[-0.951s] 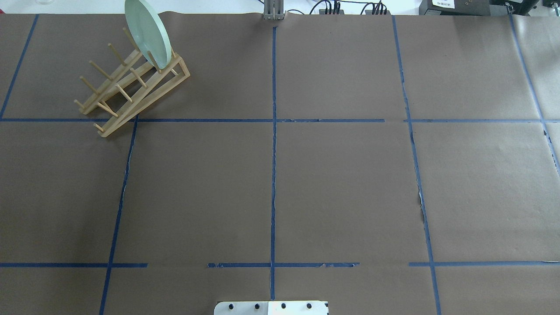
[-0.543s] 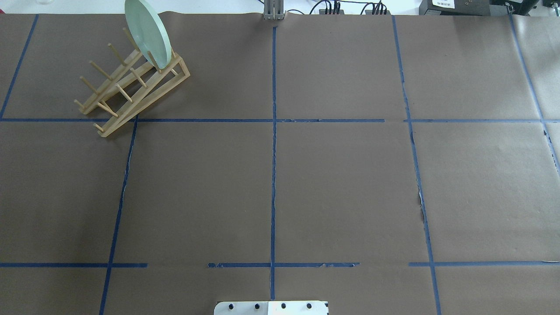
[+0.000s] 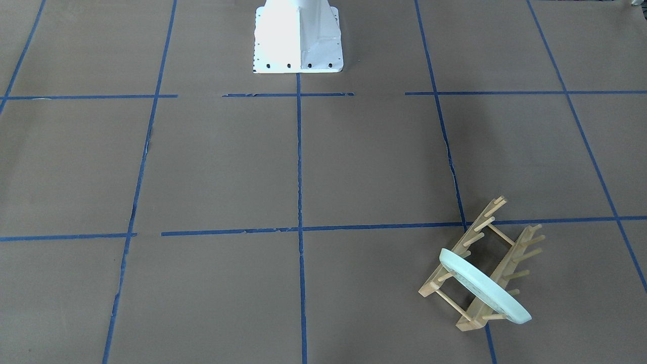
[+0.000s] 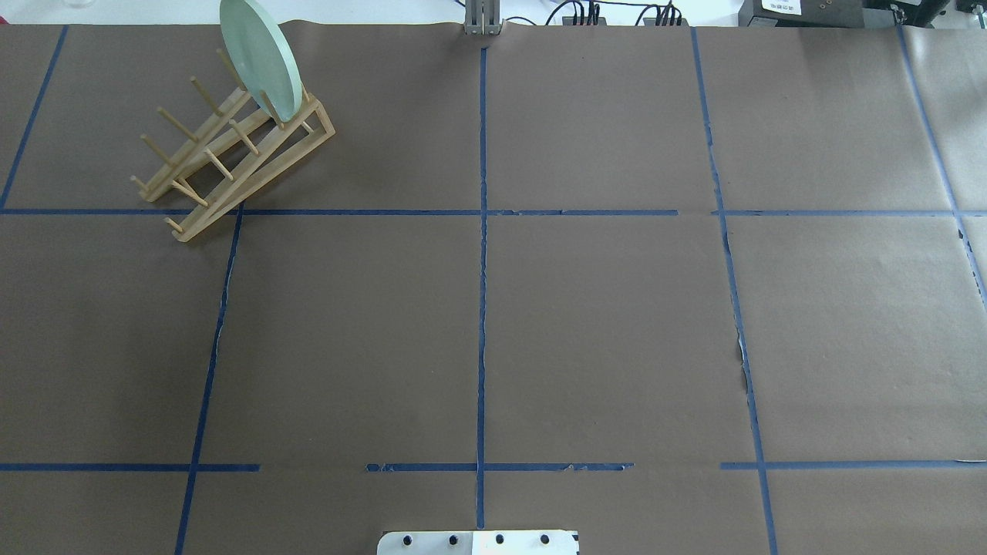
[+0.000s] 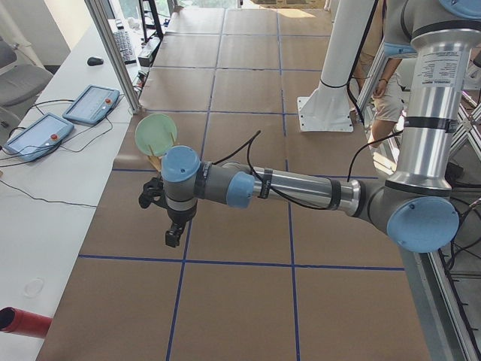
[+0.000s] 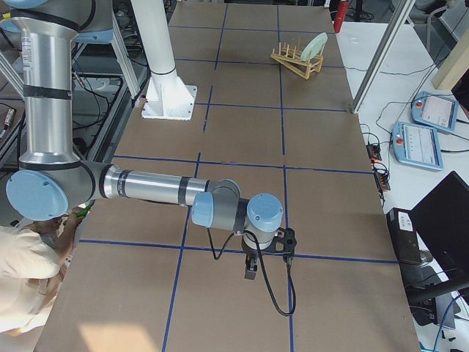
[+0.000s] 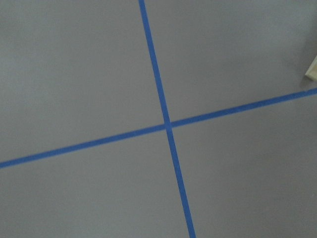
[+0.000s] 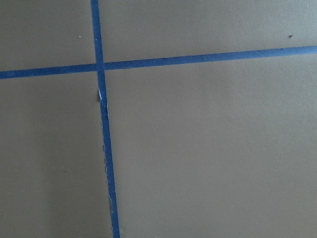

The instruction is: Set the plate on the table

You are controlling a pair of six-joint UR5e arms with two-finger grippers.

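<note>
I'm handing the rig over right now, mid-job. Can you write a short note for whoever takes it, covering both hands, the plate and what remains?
Hands: the left hand hangs over the table near the rack, holding nothing. The right hand hangs over bare table far from the rack, also holding nothing. Only the side views show them, so open or shut cannot be told.
Things: the plate stands on edge in the rack's end slot farthest from the robot, on its left side.
Done: nothing; the plate is not yet grasped.
Left to do: grasp the plate, lift it out and lay it on the table. The left arm looks nearer.
</note>
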